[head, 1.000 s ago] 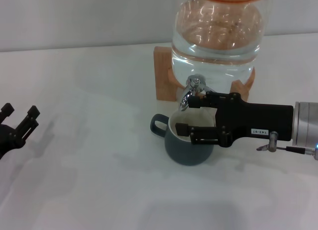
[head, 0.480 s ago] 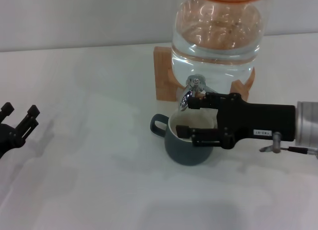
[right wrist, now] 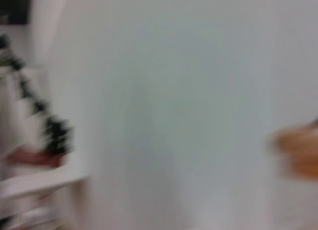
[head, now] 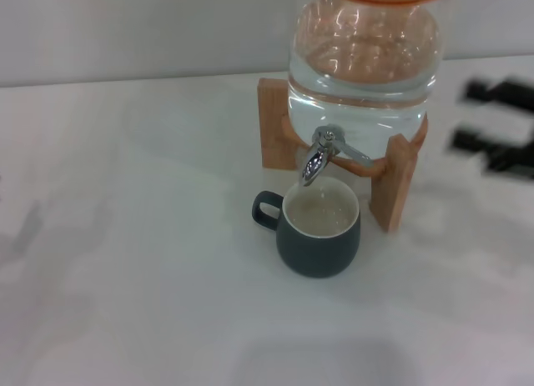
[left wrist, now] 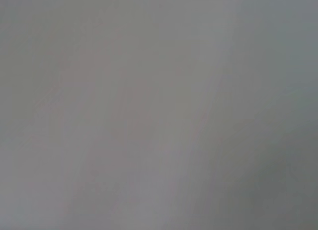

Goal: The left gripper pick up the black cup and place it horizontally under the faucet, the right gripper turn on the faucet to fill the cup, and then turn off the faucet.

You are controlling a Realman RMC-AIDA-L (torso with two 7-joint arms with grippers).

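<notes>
The black cup point(head: 318, 241) stands upright on the white table, straight under the spout of the chrome faucet point(head: 320, 155). Its handle points to the left and its cream inside shows. The faucet is fixed low on the clear glass water jar point(head: 364, 61), which rests in a wooden stand point(head: 393, 184). My right gripper point(head: 463, 116) is a blurred black shape at the right edge, well away from the faucet and cup, with its two fingers apart and nothing between them. My left gripper is out of view.
The white table point(head: 125, 236) stretches left of and in front of the cup. The left wrist view shows only plain grey. The right wrist view is blurred, with an orange-brown shape point(right wrist: 298, 150) at one edge.
My right gripper has pulled back from the faucet and cup to the right edge. My left gripper has left the head view at the left. The cup has not moved.
</notes>
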